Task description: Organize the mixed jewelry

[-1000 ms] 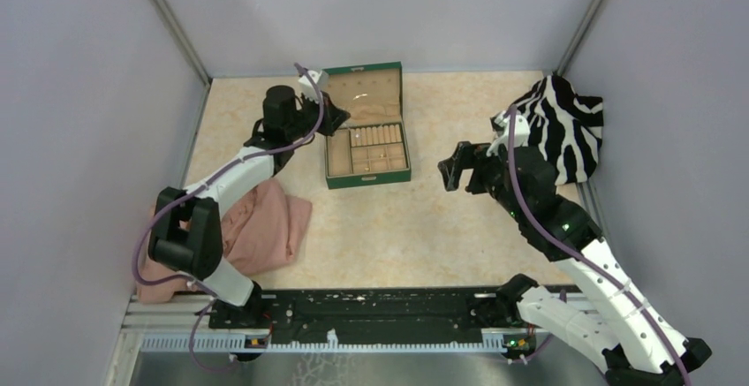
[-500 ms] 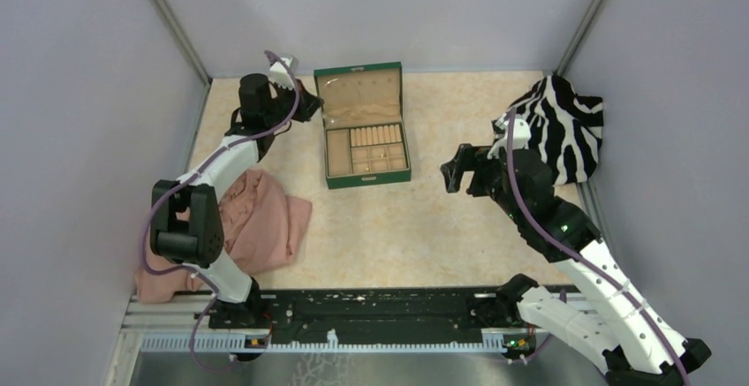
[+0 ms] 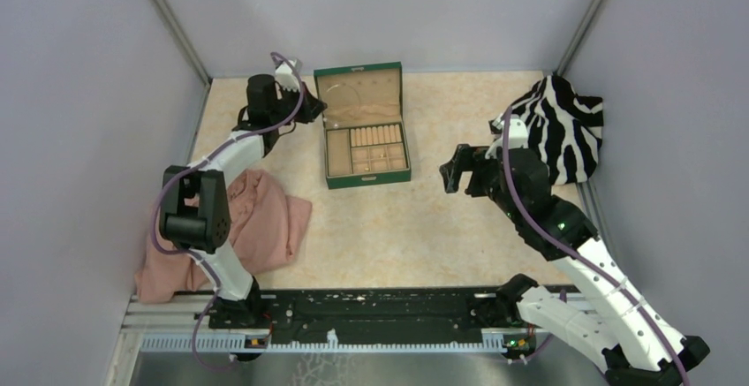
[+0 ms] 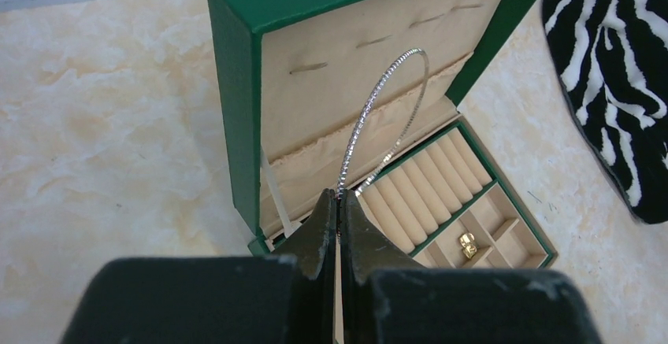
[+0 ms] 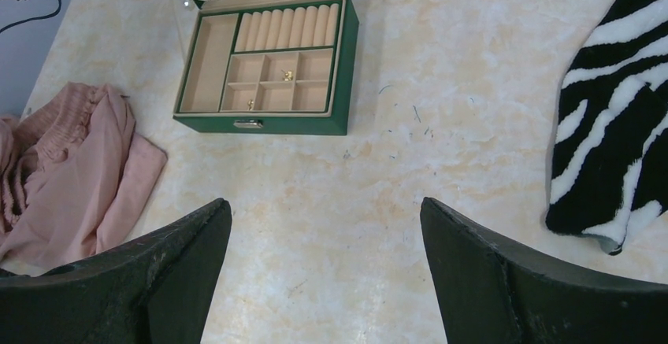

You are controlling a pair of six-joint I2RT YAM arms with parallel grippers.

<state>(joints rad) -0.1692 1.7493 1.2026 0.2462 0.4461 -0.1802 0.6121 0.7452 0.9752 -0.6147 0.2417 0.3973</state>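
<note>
The task looks well along, in my judgement. In the open green box (image 5: 260, 123), which sits toward 12 o'clock on the table (image 5: 378, 194), one small gold piece (image 5: 287, 75) lies in a middle compartment of the tray. A second gold piece (image 5: 250, 104) lies in the compartment at its 7 o'clock. The ring rolls and the long side compartment look bare.

The silvery wire hoop (image 4: 386, 100) is not yet stowed. The left hand (image 4: 339, 202), at 10 o'clock from the box, is pinched fully shut on the hoop's lower end. The hoop rises in front of the tan-lined lid, apart from the tray. The right hand (image 5: 321, 210) hangs at 3 o'clock from the box, spread wide and holding nothing.

What is left appears to be setting the hoop into the box, perhaps at the lid. Whether any other tiny pieces lie loose elsewhere is too small to tell.
</note>
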